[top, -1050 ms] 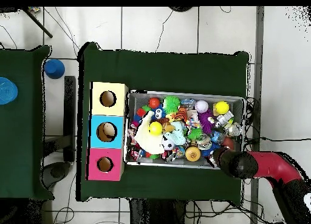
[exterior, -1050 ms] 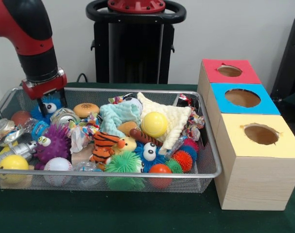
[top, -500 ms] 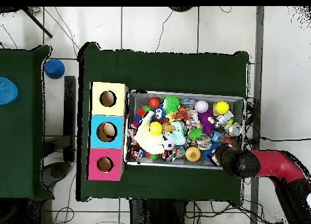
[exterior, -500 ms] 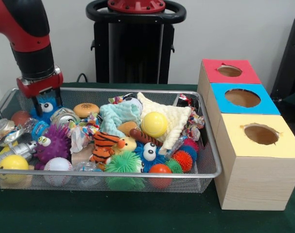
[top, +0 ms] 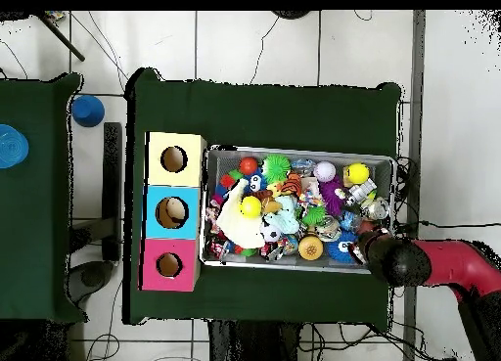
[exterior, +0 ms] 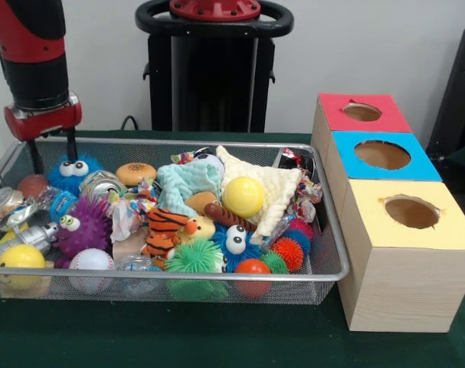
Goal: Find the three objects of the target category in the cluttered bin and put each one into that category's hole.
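Green table [exterior: 217,337], toy-filled wire bin [exterior: 324,230]

Worktop [exterior: 217,345]: covered in dark green cloth, seen in both views. Two items rest directly on it. A wire mesh bin [exterior: 328,230], rectangular with a metal rim, occupies the left and centre in the front view and is filled with mixed toys and balls. Just beside its right end stands a row of three wooden boxes: red-topped box [exterior: 362,113] farthest, blue-topped box [exterior: 381,156] in the middle, yellow-topped box [exterior: 410,215] nearest. Each top has one round hole.
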### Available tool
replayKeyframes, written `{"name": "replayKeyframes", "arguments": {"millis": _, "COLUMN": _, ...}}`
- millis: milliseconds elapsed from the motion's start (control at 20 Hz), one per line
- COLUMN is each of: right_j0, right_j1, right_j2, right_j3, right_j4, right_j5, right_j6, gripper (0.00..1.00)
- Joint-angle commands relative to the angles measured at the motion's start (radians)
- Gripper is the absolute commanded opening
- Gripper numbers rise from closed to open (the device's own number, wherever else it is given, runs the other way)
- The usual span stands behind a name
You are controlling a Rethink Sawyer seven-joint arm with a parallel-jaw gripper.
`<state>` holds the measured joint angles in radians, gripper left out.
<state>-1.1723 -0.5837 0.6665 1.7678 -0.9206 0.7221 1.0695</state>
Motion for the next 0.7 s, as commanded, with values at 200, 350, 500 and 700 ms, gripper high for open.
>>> {"name": "replayKeyframes", "arguments": {"millis": 200, "right_j0": 0.035, "right_j1": -0.029, "right_j2": 0.045, "right_j3": -0.020, "right_j4": -0.046, "right_j5": -0.056, "right_j6": -0.146, "gripper": 1.00}}
{"name": "replayKeyframes", "arguments": {"millis": 350, "right_j0": 0.051, "right_j1": -0.016, "right_j2": 0.029, "right_j3": -0.021, "right_j4": -0.068, "right_j5": -0.083, "right_j6": -0.116, "gripper": 1.00}}
{"name": "replayKeyframes", "arguments": {"millis": 500, "right_j0": 0.053, "right_j1": 0.027, "right_j2": -0.001, "right_j3": -0.028, "right_j4": -0.099, "right_j5": -0.126, "right_j6": -0.085, "gripper": 1.00}}
{"name": "replayKeyframes", "arguments": {"millis": 700, "right_j0": 0.031, "right_j1": 0.073, "right_j2": -0.042, "right_j3": -0.020, "right_j4": -0.156, "right_j5": -0.198, "right_j6": -0.070, "gripper": 1.00}}
